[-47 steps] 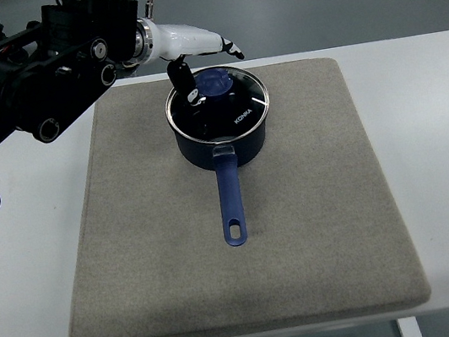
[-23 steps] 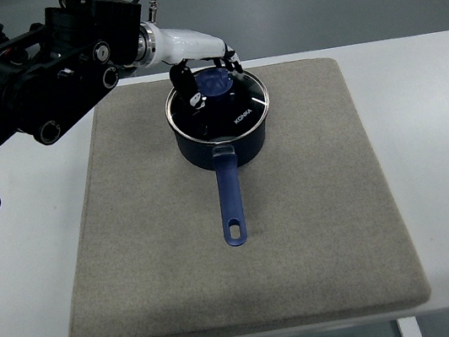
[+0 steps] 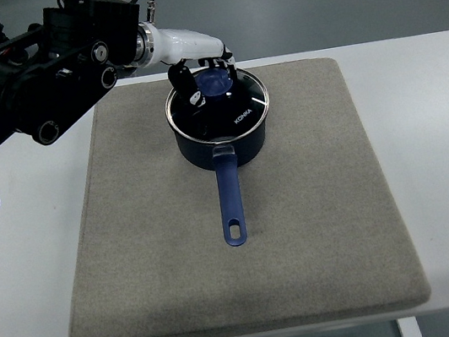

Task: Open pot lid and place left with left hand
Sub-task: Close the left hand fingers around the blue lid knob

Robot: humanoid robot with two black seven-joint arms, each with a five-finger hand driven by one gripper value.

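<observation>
A dark blue pot (image 3: 221,135) stands on the grey mat (image 3: 161,255) at the back middle, its long blue handle (image 3: 230,202) pointing toward the front. A glass lid (image 3: 223,104) with a blue knob (image 3: 213,82) lies flat on the pot. My left hand (image 3: 205,73) reaches in from the upper left, white palm above the far rim. Its thumb and fingers (image 3: 183,81) are curled around the knob. The lid still rests on the pot. The right arm does not show.
The mat covers most of a white table (image 3: 436,152). Bare mat lies left of the pot (image 3: 134,166) and in front of it. My black left arm (image 3: 31,79) crosses the upper left corner above the table.
The left hand has stayed almost in place above the far rim, and its fingers, spread a second ago, have closed around the lid's knob. The pot and lid have not moved.
</observation>
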